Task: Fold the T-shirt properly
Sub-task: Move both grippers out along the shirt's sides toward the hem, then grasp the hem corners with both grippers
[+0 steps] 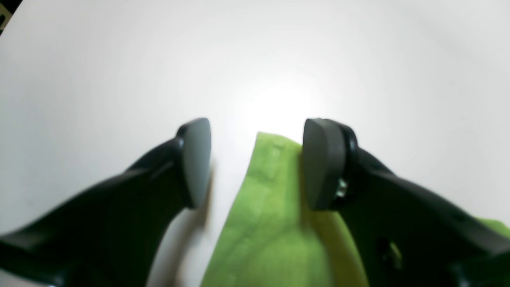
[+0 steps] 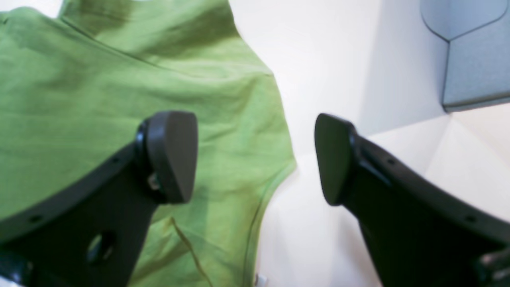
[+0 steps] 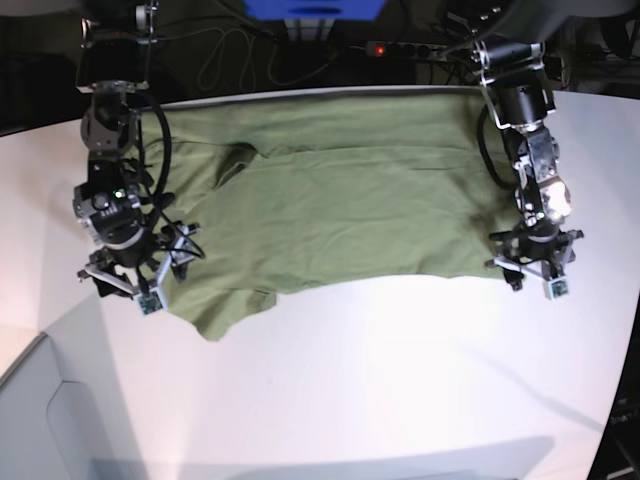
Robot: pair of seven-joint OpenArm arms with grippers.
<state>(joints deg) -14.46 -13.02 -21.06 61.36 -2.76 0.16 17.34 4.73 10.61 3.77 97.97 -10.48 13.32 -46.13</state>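
The olive-green T-shirt [image 3: 340,200] lies spread flat on the white table [image 3: 380,370], its sleeve toward the base view's lower left. My left gripper [image 3: 532,274] is open at the shirt's right corner. In the left wrist view its open gripper [image 1: 257,163] straddles a pointed corner of the cloth [image 1: 271,207], which lies close to the right finger [image 1: 322,163]. My right gripper [image 3: 132,285] is open at the shirt's left edge. In the right wrist view the gripper [image 2: 255,159] is open over the hem of the cloth [image 2: 99,79], with the left finger [image 2: 171,155] above the fabric. Neither gripper holds anything.
A grey panel [image 2: 474,52] stands beside the table near my right gripper and also shows at the base view's lower left [image 3: 40,420]. Cables and a power strip [image 3: 400,48] run behind the table's far edge.
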